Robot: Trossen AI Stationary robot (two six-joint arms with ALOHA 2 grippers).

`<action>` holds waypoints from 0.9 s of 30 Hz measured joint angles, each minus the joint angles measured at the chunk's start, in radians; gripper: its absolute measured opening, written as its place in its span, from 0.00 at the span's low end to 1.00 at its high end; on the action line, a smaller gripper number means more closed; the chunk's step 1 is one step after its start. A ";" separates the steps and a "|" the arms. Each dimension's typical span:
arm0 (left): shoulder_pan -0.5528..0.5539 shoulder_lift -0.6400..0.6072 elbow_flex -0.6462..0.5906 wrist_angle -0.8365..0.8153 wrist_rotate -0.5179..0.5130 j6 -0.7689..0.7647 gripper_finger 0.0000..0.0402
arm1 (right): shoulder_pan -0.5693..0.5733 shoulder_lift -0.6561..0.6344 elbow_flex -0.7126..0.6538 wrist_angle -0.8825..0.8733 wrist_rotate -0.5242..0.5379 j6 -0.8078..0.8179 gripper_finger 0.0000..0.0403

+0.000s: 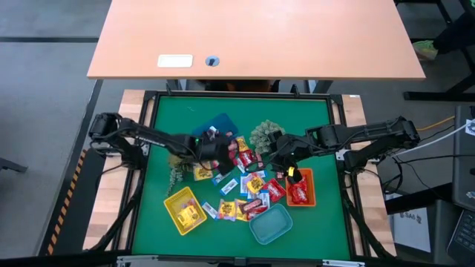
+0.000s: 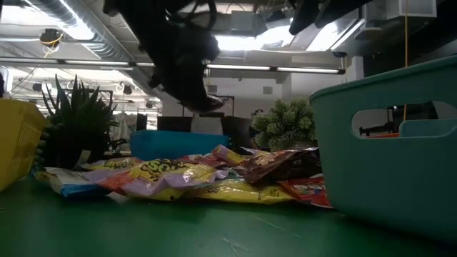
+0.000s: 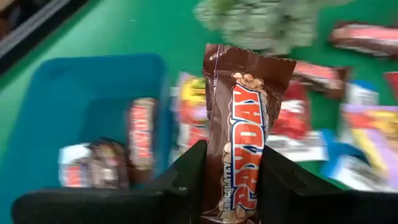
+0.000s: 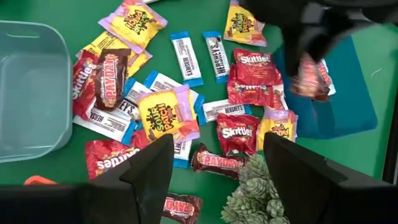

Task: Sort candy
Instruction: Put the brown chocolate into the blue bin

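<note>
Held candy: a brown PayDay bar (image 3: 239, 130), standing lengthwise between the fingers of the left gripper (image 3: 231, 180), its long axis running straight out ahead of the gripper.
Left gripper: clamped on the bar's lower part, raised above the mat (the low view shows it hanging clear of the pile).
Where it lies: in the high view the left gripper (image 1: 211, 150) is at the edge of the blue tray (image 1: 220, 123), at the pile's far left.
Tray from the bar: the blue tray (image 3: 74, 93) sits just beside and below the bar, already holding a few dark-wrapped pieces (image 3: 142, 134).
Deciding relation: the bar looks to hang beside the tray, not over it, so I judge a short shift toward the tray is needed before release.
Loose candy: the rest (image 4: 165, 115) lies spread on the green mat (image 1: 304, 119) between the trays.
Right gripper: its fingers stand apart and empty (hovering above the pile), near the orange tray (image 1: 308, 194).
Nearer arm: the left, plainly, for the blue tray.
</note>
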 joint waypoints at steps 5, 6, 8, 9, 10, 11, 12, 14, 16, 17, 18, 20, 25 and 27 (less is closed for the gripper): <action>0.090 0.000 0.000 -0.018 0.000 0.007 0.24 | 0.000 0.000 0.000 -0.002 0.000 0.000 0.62; 0.107 0.000 0.000 -0.025 0.000 0.007 0.24 | 0.000 0.000 0.000 -0.002 0.000 0.000 0.62; 0.139 0.000 0.000 -0.029 0.000 0.007 0.24 | 0.000 0.000 0.000 -0.002 0.000 0.000 0.62; 0.152 0.000 0.000 -0.035 0.000 0.007 0.24 | 0.000 0.000 0.000 -0.002 0.000 0.000 0.62; 0.165 0.000 0.000 -0.044 0.000 0.007 0.24 | 0.000 0.000 0.000 -0.002 0.000 0.000 0.62; 0.177 0.000 0.000 -0.054 0.001 0.007 0.24 | 0.000 0.000 0.000 -0.002 0.000 0.000 0.62; 0.187 0.001 0.000 -0.061 0.003 0.007 0.24 | 0.000 0.000 0.000 -0.002 0.000 0.000 0.62; 0.203 0.001 0.000 -0.076 0.014 0.007 0.24 | 0.000 0.000 0.000 -0.002 0.000 0.000 0.62; 0.215 0.001 0.000 -0.093 0.020 0.007 0.24 | 0.000 0.000 0.000 -0.002 0.000 0.000 0.62; 0.220 0.001 0.000 -0.100 0.022 0.007 0.24 | 0.000 0.000 0.000 -0.002 0.000 0.000 0.62; 0.224 0.001 0.000 -0.104 0.022 0.007 0.25 | 0.000 0.000 0.000 -0.002 0.000 0.000 0.62; 0.232 0.001 0.000 -0.109 0.022 0.011 0.27 | 0.000 0.000 0.000 -0.002 0.000 0.000 0.62; 0.247 0.001 0.000 -0.116 0.042 0.039 0.36 | 0.000 0.000 0.000 -0.002 0.000 0.000 0.62; 0.250 0.001 0.000 -0.115 0.042 0.036 0.39 | 0.000 0.000 0.000 -0.002 -0.010 0.000 0.62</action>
